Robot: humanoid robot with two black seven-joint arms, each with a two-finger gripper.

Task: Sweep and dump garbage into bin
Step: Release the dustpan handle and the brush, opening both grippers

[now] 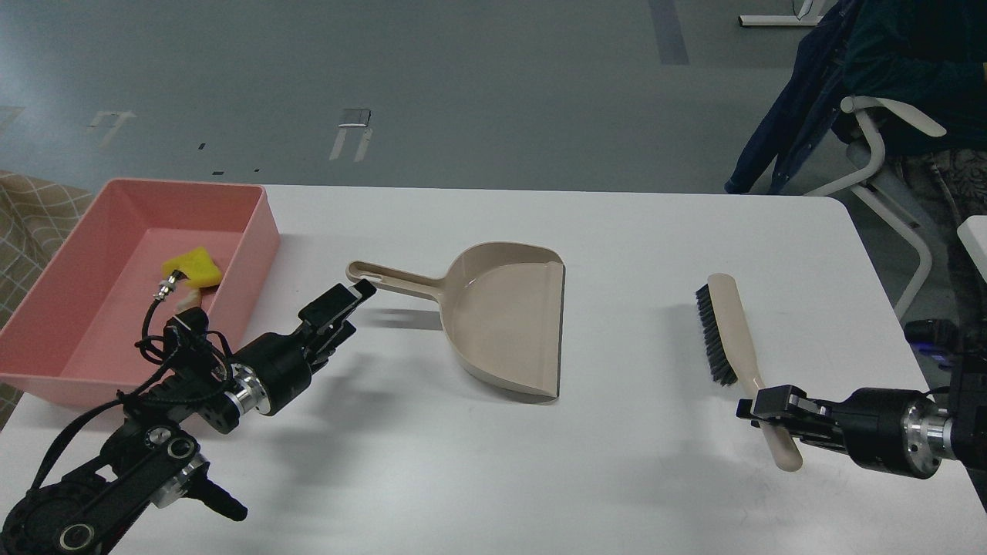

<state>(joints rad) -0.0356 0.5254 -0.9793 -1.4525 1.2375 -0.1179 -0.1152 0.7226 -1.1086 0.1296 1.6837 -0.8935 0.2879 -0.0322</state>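
The pink bin (258, 231) stands at the table's far left. The yellow sponge piece (194, 264) lies inside it. The bread wedge (187, 297) lies just in front of the sponge, mostly hidden by my left arm's cable. The beige dustpan (501, 316) lies flat and empty at the table's middle, handle pointing left. My left gripper (345, 304) is open and empty, just in front of the handle's end. My right gripper (759, 408) is shut on the handle of the beige brush (725, 331), which is held just above the table at the right.
A chair (887, 139) with dark clothing on it stands beyond the table's far right corner. A checked beige fabric thing (31, 208) sits left of the bin. The table's right edge runs close to my right arm.
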